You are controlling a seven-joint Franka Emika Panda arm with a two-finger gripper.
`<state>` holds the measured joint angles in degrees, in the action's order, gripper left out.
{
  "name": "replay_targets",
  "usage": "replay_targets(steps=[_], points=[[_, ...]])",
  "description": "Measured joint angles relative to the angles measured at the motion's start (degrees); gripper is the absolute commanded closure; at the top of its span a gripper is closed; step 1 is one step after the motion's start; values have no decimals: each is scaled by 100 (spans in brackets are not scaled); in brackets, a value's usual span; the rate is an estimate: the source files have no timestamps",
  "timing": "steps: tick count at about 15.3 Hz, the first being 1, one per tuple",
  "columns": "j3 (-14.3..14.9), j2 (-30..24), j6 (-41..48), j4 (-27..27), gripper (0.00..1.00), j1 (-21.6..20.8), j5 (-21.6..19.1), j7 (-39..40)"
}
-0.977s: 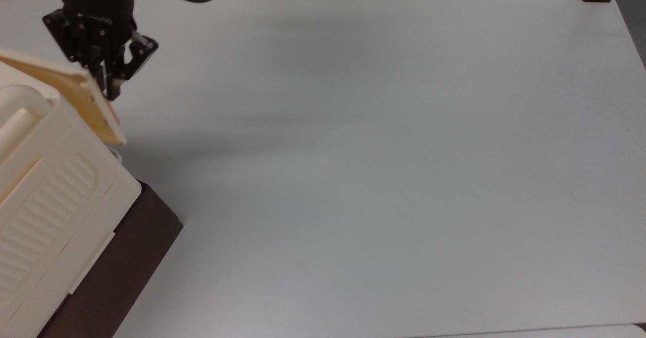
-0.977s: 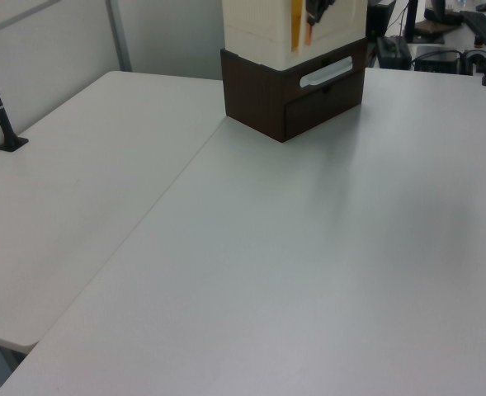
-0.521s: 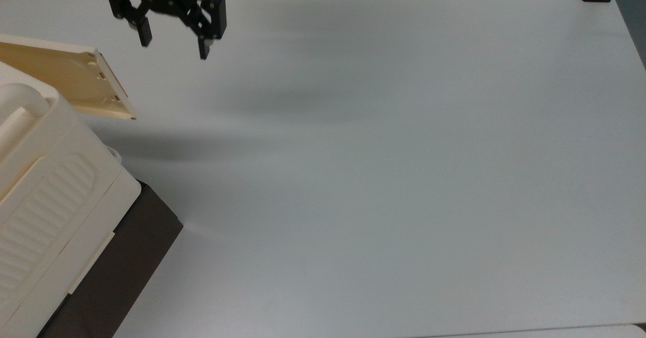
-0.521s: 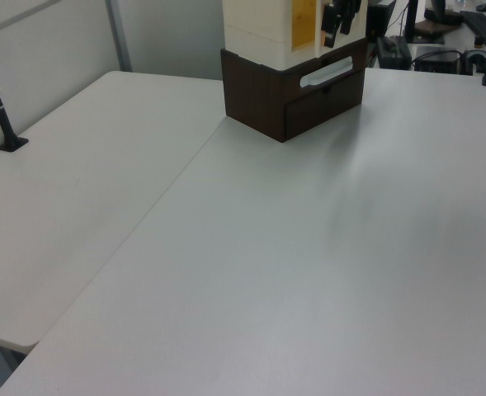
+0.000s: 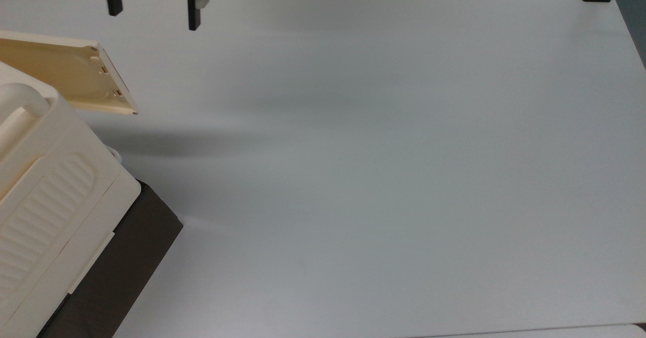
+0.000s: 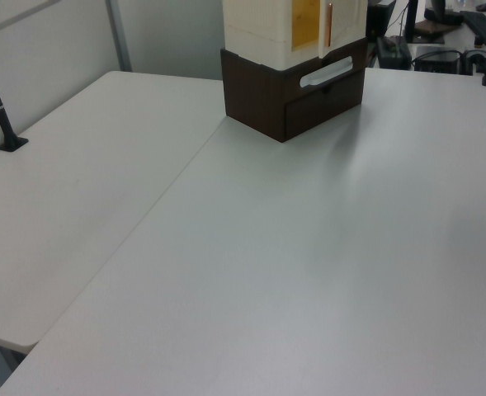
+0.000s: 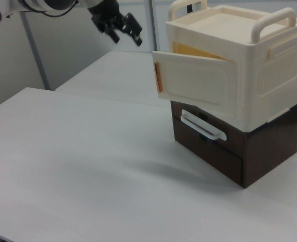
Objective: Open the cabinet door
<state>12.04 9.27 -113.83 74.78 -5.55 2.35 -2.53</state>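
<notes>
You see the cabinet door [image 5: 70,78] swung ajar from the cabinet [image 7: 239,75] at the table's [image 5: 383,176] corner. The gripper [image 5: 151,2] hangs well apart from it above the table's edge, jaws spread wide, holding nothing.

The white table [image 5: 383,166] lies bare across nearly all of the top view, so a gripper can pass freely over its middle and the top view's right. The one obstacle is the cabinet [image 7: 249,96], standing at the top view's lower left corner. Its door [image 7: 194,86] hangs swung out from the cream upper box, jutting over the table. Beneath it a pale bar handle [image 7: 202,125] sticks out from the dark brown base. The gripper [image 7: 123,28], fingers spread, hangs in open air well apart from the door's free edge.
</notes>
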Motion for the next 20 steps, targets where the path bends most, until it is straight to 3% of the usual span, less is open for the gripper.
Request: replay_targets(steps=[8, 13, 16, 20], points=[[41, 270, -1378, 42, 0, 257, 2, 1], [46, 476, -1496, 145, 0, 445, 129, 173], [52, 469, -869, 198, 0, 485, 324, 588], [66, 211, 443, 178, 0, 575, 347, 1785]])
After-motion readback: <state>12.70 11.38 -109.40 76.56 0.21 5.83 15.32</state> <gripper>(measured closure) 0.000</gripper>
